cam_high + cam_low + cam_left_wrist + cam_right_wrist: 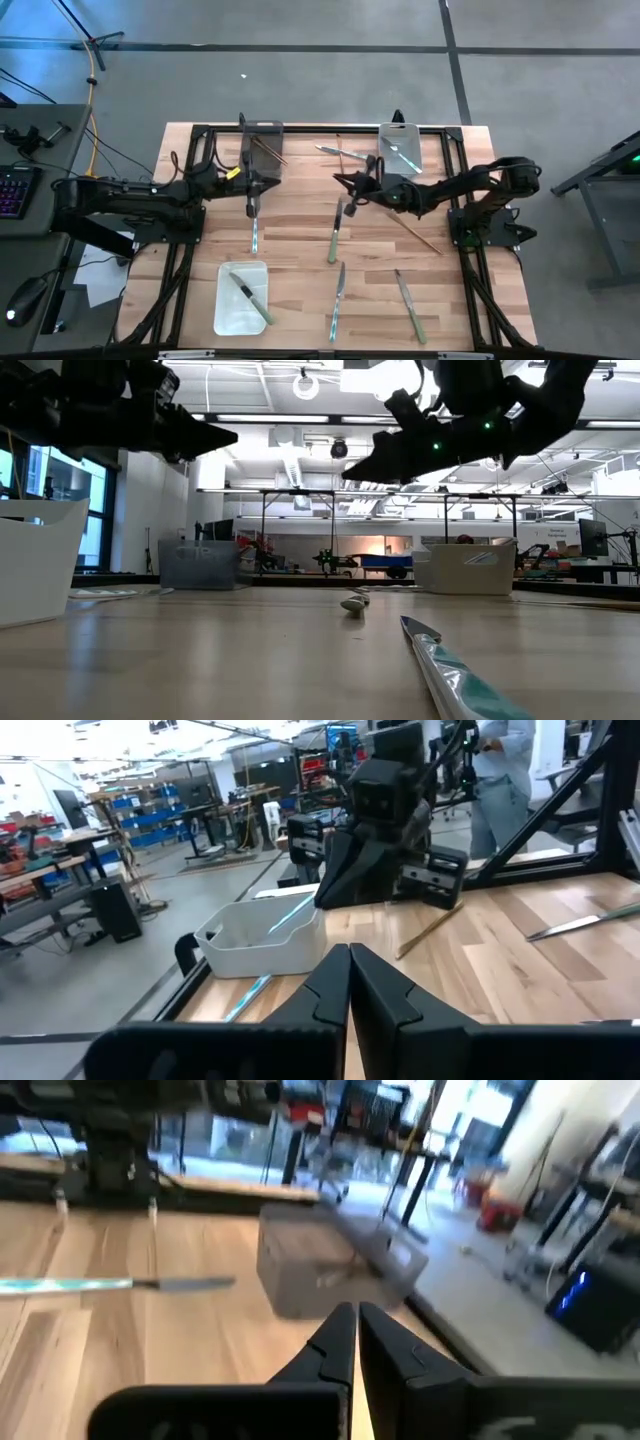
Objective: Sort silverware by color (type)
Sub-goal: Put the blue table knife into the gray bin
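Observation:
My left gripper hovers shut over the table's middle left, above a silvery utensil. My right gripper hovers shut opposite it, near a green-handled knife. Both are empty and well above the wood in the low view, left gripper and right gripper. More green-handled knives lie flat near the near edge. A brown stick lies right of centre. A silvery piece lies by the far edge. The right wrist view shows a teal-handled knife.
A grey bin at the far left holds brown sticks. A pale bin at the far right holds a teal utensil. A white bin at the near left holds a green-handled knife. A person stands beyond the table.

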You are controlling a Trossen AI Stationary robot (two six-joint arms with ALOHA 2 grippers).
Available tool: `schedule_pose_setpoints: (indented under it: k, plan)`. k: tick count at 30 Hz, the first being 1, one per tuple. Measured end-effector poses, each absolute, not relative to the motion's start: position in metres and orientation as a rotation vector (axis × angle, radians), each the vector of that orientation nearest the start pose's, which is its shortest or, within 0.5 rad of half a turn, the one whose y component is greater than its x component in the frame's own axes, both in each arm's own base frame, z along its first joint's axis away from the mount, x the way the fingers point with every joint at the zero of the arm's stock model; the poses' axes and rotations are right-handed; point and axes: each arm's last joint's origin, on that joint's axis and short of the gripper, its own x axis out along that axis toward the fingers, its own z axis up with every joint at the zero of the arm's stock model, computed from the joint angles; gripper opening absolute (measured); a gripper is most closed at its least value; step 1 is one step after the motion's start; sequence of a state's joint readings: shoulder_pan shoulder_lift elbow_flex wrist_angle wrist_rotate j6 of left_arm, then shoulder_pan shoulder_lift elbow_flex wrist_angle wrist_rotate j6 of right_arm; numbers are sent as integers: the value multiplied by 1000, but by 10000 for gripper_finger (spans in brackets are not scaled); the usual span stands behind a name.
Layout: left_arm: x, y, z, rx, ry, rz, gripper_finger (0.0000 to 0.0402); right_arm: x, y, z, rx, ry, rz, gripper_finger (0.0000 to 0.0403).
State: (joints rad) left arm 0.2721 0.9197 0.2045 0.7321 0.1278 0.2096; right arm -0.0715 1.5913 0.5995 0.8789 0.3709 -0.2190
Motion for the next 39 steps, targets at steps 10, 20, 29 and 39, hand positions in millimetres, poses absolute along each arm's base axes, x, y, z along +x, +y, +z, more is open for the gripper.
schedule_pose_setpoints:
  k: [10, 20, 29, 39]
  plan:
    - [176, 41, 200, 214, -10, 124, 1, 305, -73, 206, 33, 668, -524, 31]
    - [176, 41, 200, 197, -8, 123, 1, 319, -173, 215, 126, 996, -392, 160]
    - [176, 40, 199, 196, -3, 122, 1, 322, -234, 164, 183, 1227, -368, 160]
    - [176, 40, 199, 222, 0, 122, 0, 323, -246, 145, 181, 1271, -345, 132]
